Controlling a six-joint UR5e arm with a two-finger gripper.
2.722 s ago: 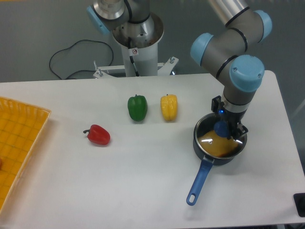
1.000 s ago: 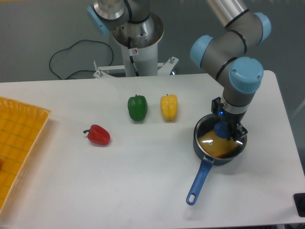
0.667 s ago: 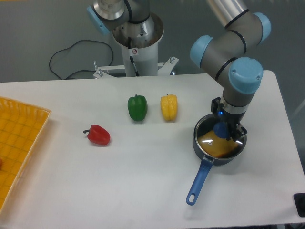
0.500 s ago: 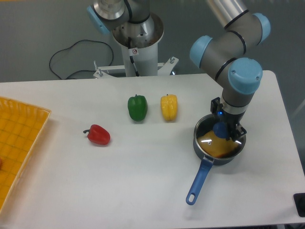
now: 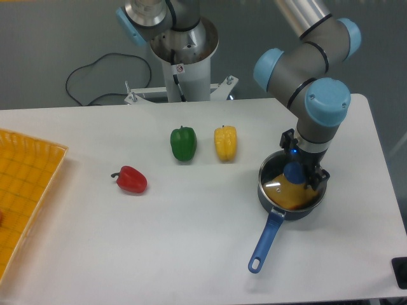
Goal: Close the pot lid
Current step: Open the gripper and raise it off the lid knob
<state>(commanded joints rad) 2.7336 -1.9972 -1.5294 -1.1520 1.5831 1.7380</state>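
The dark pot (image 5: 270, 194) stands at the right of the white table, its long blue handle (image 5: 266, 240) pointing toward the front edge. The glass lid (image 5: 294, 192) with a silver rim lies over the pot, its glass showing an orange reflection. My gripper (image 5: 296, 171) reaches straight down and its fingers are open around the lid's blue knob (image 5: 294, 171). Whether the lid sits fully flat on the rim I cannot tell.
A yellow pepper (image 5: 225, 142) and a green pepper (image 5: 183, 143) lie left of the pot, a red pepper (image 5: 131, 180) further left. An orange tray (image 5: 25, 190) sits at the left edge. A second robot's base (image 5: 184, 51) stands at the back.
The lid and gripper have shifted very slightly; the bright glint on the lid's right rim has faded. The pot and peppers have not moved.
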